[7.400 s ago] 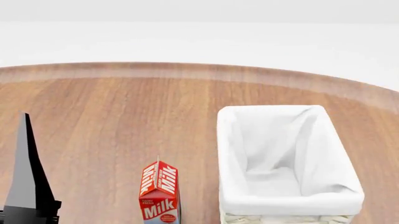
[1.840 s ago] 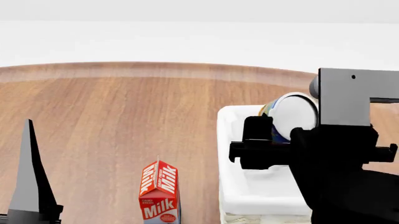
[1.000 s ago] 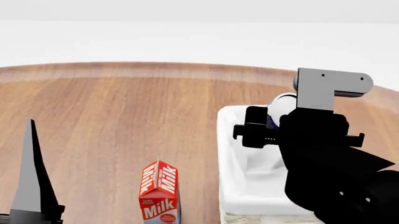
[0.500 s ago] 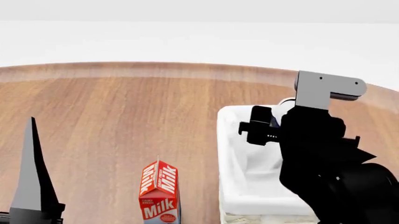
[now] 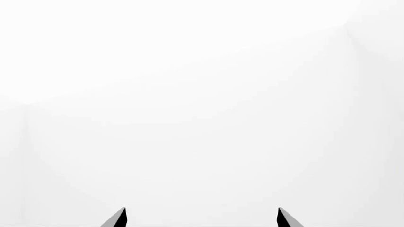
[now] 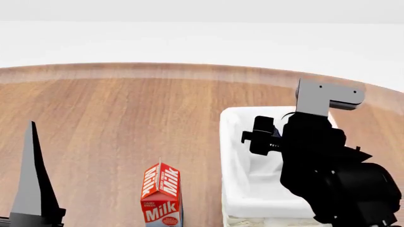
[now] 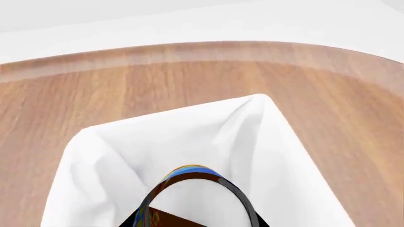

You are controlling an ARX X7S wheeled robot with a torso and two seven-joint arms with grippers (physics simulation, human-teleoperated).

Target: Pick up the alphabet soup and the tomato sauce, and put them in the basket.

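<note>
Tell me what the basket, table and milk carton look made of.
The basket: matte white cloth lining, folded and creased; woven cream wicker shows under its near rim. The table: wood look, brown grain streaks, dull finish, paler band along the far edge. The milk carton: printed paperboard by its gabled top and flat red panels, likely.

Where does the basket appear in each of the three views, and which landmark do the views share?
Head view: the basket stands at lower right, beside the milk carton, partly hidden by the right arm.
Right wrist view: the basket fills the lower middle, seen from above, behind the soup can.
Left wrist view: not in it; only blank white.
Shared landmark: the wooden table, in the head and right wrist views.
</note>
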